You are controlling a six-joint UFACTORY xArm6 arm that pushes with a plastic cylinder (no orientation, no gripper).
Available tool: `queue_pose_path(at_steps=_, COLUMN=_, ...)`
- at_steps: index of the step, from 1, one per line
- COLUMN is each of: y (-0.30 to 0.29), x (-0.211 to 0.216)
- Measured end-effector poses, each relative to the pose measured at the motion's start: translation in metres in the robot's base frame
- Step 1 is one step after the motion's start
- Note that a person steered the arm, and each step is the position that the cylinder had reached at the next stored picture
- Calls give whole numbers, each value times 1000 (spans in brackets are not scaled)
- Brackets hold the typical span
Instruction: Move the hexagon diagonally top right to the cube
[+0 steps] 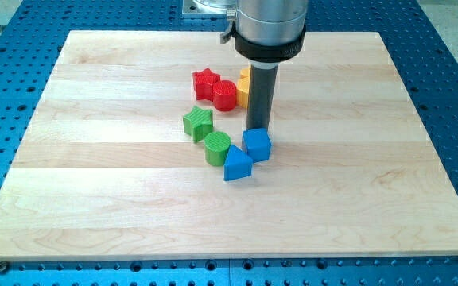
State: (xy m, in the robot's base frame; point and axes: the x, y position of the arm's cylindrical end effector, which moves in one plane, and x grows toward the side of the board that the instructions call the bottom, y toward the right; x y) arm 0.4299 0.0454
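Observation:
A blue cube (pixel 257 144) sits near the board's middle. My tip (pixel 258 127) stands right at the cube's top edge, seemingly touching it. A yellow block (pixel 243 86) lies further toward the view's top, mostly hidden behind the rod, so its shape is unclear. A red round ribbed block (pixel 224 94) touches the yellow block's left side.
A red star (pixel 205 80) sits left of the red round block. A green star (pixel 199 122) and a green cylinder (pixel 217 148) lie left of the cube. A blue triangle (pixel 238 164) touches the cube's lower left. The wooden board (pixel 94 199) lies on a blue perforated table.

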Motion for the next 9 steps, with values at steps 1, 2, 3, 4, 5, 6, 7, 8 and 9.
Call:
queue_pose_path(at_steps=1, y=7, x=-12)
queue_pose_path(at_steps=2, y=19, x=-1)
queue_pose_path(at_steps=3, y=24, x=18)
queue_pose_path(at_steps=4, y=40, x=-22)
queue_pose_path(at_steps=5, y=60, x=-95)
queue_pose_path(at_steps=6, y=66, x=-153)
queue_pose_path(at_steps=7, y=13, x=-174)
queue_pose_path(at_steps=8, y=-45, x=-192)
queue_pose_path(at_steps=9, y=-77, x=-193)
